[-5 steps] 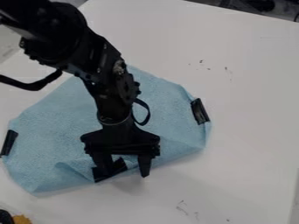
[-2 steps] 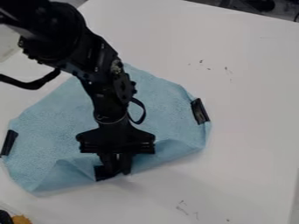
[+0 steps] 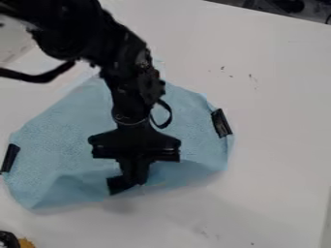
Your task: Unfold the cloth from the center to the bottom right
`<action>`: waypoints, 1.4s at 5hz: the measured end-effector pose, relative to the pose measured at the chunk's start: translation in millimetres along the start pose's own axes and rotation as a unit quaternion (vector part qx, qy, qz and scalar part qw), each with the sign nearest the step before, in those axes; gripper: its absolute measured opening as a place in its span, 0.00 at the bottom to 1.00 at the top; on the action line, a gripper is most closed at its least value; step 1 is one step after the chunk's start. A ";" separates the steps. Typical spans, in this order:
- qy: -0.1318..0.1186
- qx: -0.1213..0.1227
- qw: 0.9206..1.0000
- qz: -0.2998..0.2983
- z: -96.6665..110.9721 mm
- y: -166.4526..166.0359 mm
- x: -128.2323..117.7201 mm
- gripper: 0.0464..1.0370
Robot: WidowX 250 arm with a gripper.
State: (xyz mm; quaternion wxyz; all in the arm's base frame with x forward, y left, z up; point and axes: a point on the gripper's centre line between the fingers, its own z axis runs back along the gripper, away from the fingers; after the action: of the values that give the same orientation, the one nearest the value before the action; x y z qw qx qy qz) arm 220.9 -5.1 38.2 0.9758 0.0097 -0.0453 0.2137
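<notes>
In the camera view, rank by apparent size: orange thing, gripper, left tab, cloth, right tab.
Cloth
Gripper
Left tab and right tab: too alike to rank
Orange thing: smallest as visible; cut off by the bottom edge

No text, label, brand, number or sign can be read.
</notes>
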 end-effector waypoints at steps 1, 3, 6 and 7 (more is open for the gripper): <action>-0.015 0.020 1.000 0.014 31.7 -10.9 -16.7 0.02; 0.011 -0.007 0.996 0.089 28.3 -16.4 -66.3 0.02; 0.031 0.007 0.991 0.129 31.5 -23.0 -81.9 0.47; 0.021 0.028 0.989 0.145 50.9 -25.4 -87.6 0.77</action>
State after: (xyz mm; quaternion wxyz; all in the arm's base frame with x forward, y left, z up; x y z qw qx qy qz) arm 148.0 -66.5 80.7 0.9345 0.0258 -0.0196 0.3544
